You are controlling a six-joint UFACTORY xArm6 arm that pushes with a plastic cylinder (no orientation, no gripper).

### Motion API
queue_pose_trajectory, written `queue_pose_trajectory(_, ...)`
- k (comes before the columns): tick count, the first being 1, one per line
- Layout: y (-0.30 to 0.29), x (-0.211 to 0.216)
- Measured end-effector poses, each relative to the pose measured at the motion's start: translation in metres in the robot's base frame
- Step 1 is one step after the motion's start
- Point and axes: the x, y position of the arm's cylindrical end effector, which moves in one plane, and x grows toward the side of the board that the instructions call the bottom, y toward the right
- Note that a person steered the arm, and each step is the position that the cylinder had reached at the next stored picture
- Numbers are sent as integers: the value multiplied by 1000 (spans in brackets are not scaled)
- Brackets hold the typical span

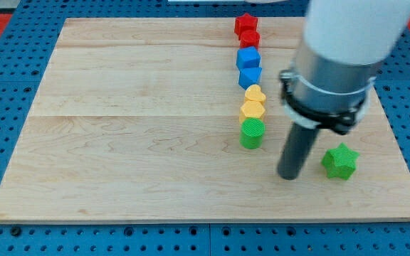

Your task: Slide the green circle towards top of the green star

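Green circle (252,133) stands at the bottom end of a column of blocks on the wooden board (134,128), touching the yellow hexagon (252,111) above it. My tip (289,176) is between it and the green star (340,161), nearer the star, touching neither; I carry no pincer. Farther up sit a yellow heart (255,94), two blue blocks (248,58) (250,76), shapes unclear, and two red ones (245,24) (250,39). My arm's housing (340,50) hides the board's top right.

my tip (289,176) between green circle (252,133) and green star (340,161) | apparently touching neither
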Motion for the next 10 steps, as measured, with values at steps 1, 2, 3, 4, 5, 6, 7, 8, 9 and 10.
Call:
queue_pose_trajectory(1,-43,-23)
queue_pose_trajectory(2,-56,-53)
queue_pose_trajectory(3,-55,-64)
queue_pose_trajectory(4,-55,-65)
queue_pose_trajectory(5,-35,-74)
queue_pose_trajectory(6,-19,-76)
queue_pose_trajectory(7,-4,-76)
queue_pose_trajectory(8,9,-76)
queue_pose_trajectory(9,14,-76)
queue_pose_trajectory(10,8,-70)
